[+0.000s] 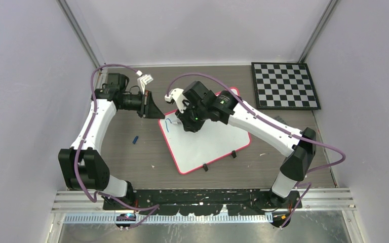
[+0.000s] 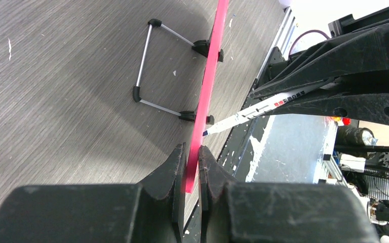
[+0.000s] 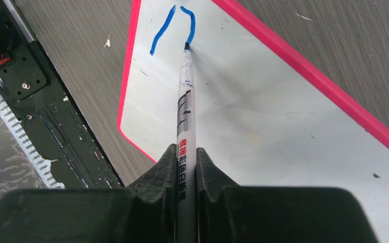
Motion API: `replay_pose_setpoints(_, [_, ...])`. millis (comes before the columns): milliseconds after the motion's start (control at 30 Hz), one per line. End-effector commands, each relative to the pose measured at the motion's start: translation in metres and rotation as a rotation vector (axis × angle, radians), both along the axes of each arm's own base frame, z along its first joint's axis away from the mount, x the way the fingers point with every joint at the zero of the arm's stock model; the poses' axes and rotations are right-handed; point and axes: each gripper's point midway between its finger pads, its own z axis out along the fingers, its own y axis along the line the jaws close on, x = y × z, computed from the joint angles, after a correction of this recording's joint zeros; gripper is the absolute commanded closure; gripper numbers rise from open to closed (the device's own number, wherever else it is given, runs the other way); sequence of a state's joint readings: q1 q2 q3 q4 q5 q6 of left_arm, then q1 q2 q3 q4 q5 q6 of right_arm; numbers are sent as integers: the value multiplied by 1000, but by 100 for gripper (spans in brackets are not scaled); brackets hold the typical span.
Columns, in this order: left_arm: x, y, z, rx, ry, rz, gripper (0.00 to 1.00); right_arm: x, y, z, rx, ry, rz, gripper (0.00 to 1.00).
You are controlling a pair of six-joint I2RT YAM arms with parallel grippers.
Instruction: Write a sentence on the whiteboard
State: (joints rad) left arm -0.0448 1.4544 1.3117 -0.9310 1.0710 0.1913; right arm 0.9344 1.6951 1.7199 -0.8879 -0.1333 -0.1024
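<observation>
The whiteboard [image 3: 263, 116] is smooth, glossy white, edged in pink plastic; the marker [image 3: 186, 101] in the right hand [image 3: 186, 154] is shiny plastic; the tabletop [image 3: 81, 55], matt grey woodgrain.

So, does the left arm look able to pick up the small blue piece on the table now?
Probably not yet: the left gripper is shut on the rim of the whiteboard; the blue piece lies uncovered nearby.

Checkerboard [image 1: 285, 85] apart, right of whiteboard [image 1: 207, 144]
</observation>
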Motion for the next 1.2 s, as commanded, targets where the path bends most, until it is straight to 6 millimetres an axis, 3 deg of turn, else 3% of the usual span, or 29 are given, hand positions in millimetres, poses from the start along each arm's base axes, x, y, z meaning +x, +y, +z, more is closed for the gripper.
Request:
replay_pose_setpoints(0, [-3, -3, 10, -19, -15, -13, 100, -5, 5, 11, 28, -11, 11, 100])
replay_pose_setpoints(567, [-4, -3, 9, -14, -15, -11, 100, -1, 21, 3, 16, -6, 26, 100])
replay_pose_setpoints(1167, [-4, -3, 9, -8, -17, -10, 100, -6, -8, 0, -21, -16, -1, 100])
